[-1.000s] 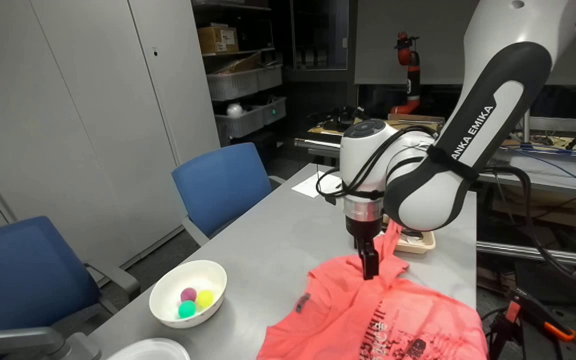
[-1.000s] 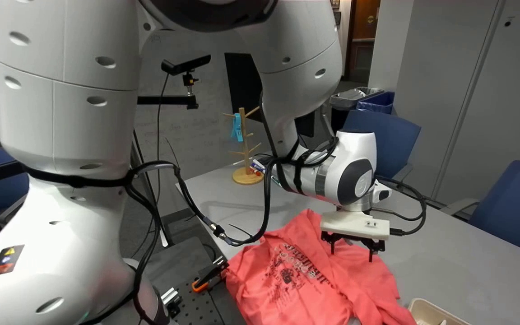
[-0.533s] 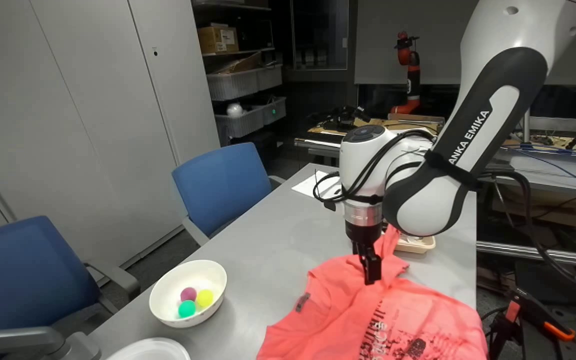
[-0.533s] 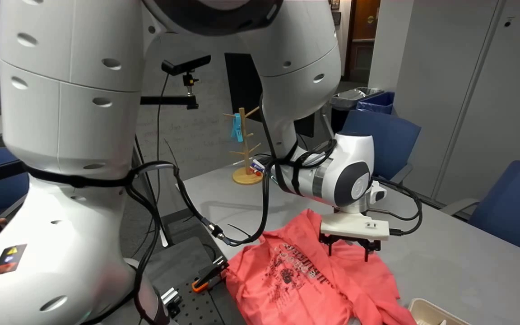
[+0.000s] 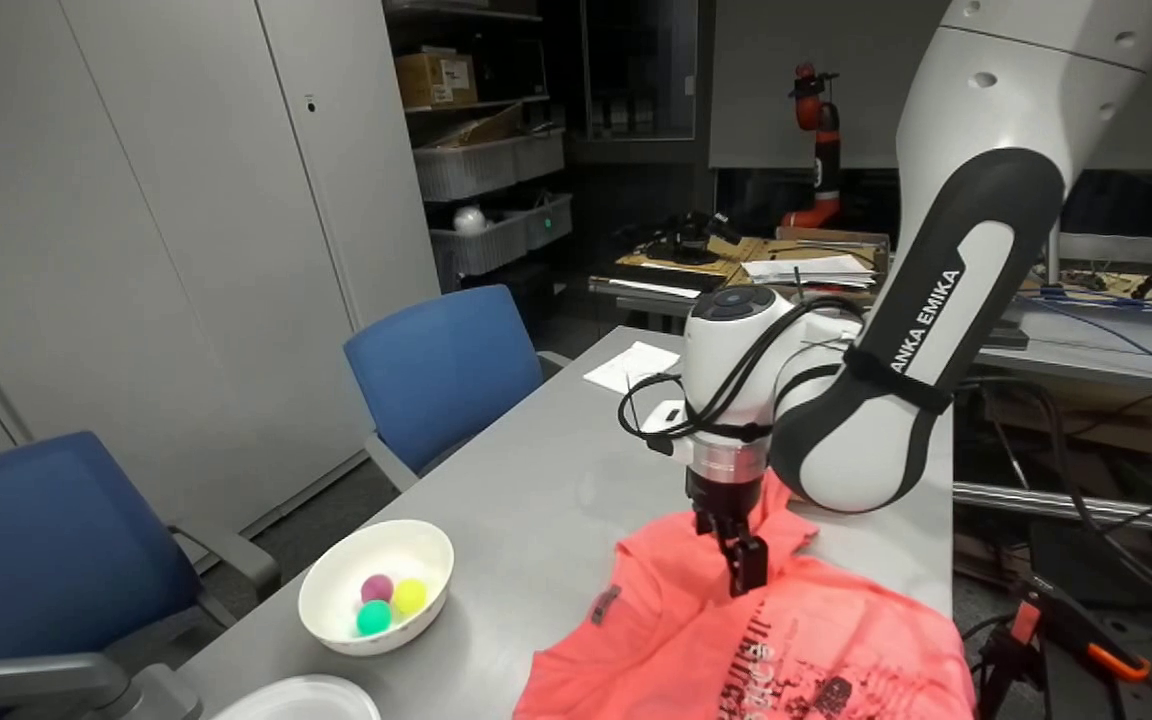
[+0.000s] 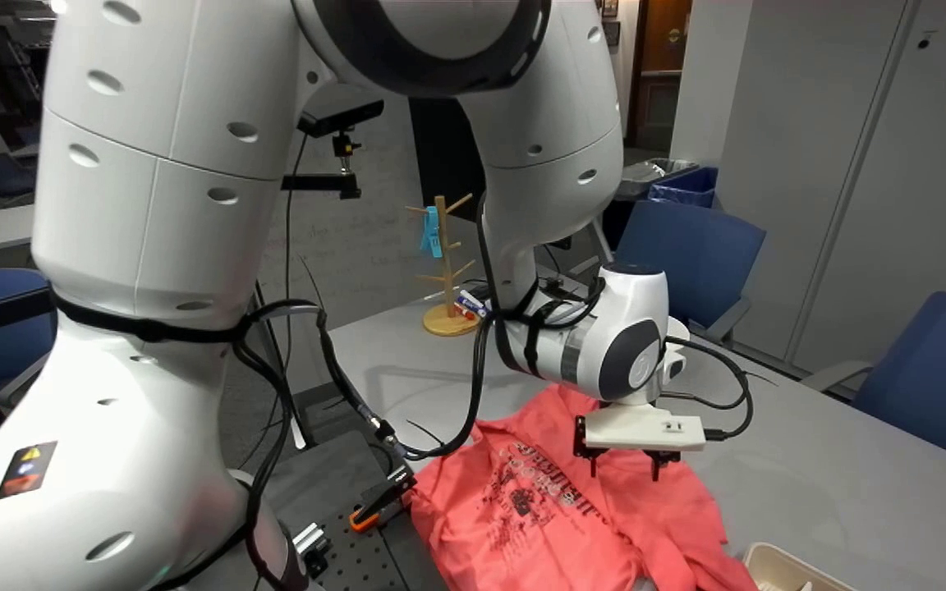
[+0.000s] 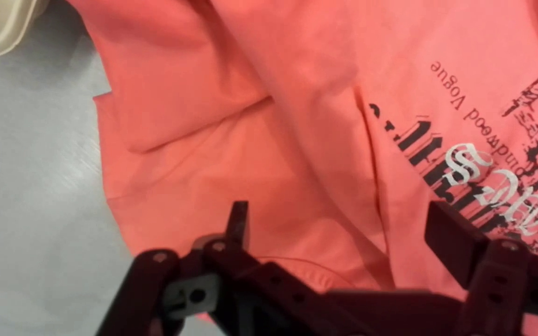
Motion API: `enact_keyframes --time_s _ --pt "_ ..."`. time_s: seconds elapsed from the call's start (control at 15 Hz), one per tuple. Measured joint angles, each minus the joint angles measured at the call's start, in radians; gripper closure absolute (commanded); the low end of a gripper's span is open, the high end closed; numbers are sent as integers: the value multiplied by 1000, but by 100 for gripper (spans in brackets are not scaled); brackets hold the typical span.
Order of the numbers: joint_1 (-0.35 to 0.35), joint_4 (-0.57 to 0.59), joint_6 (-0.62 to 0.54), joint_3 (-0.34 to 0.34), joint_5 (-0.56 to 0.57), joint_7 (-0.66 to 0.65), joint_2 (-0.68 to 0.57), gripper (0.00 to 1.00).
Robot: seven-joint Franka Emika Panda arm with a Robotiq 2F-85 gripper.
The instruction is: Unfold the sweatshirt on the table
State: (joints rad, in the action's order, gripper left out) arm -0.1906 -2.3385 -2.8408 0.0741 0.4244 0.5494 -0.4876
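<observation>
The coral sweatshirt (image 5: 656, 640) lies crumpled on the grey table (image 5: 526, 520), with its black and white print facing up. It shows in both exterior views (image 6: 547, 509). In the wrist view, a fold of the sweatshirt (image 7: 203, 186) runs diagonally over the cloth beside the print, and a curved ribbed seam shows low between the fingers. My gripper (image 7: 336, 205) is open with its fingers wide apart, and nothing is between them. It points down above the folded part in both exterior views (image 5: 748, 580) (image 6: 625, 474). Whether the fingertips touch the cloth cannot be told.
A white bowl (image 5: 321, 610) with coloured balls and a white plate (image 5: 301, 700) stand on the table. A beige tray (image 6: 797, 566) sits beside the sweatshirt, also in the wrist view (image 7: 21, 23). A wooden stand (image 6: 446, 316) and an orange-black clamp (image 6: 383, 497) are near the table's edges.
My gripper has moved lower over the sweatshirt, and a little to the left in the exterior view that shows the arm's base. It stays open. The sweatshirt has not visibly moved.
</observation>
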Motion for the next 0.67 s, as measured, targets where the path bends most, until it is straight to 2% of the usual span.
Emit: enact_keyframes --time_s 0.07,0.27,0.47,0.53,0.6,0.67 --pt "-1 0 -9 -4 0 18 -9 6" --pt "-6 -1 -26 -14 0 64 -34 11" --pt "-10 -1 -36 -20 0 96 -54 21" --pt "-11 0 -36 -21 0 103 -58 27" --pt "-12 0 -36 -22 0 111 -62 45" --pt "-13 0 -36 -24 0 116 -65 47"
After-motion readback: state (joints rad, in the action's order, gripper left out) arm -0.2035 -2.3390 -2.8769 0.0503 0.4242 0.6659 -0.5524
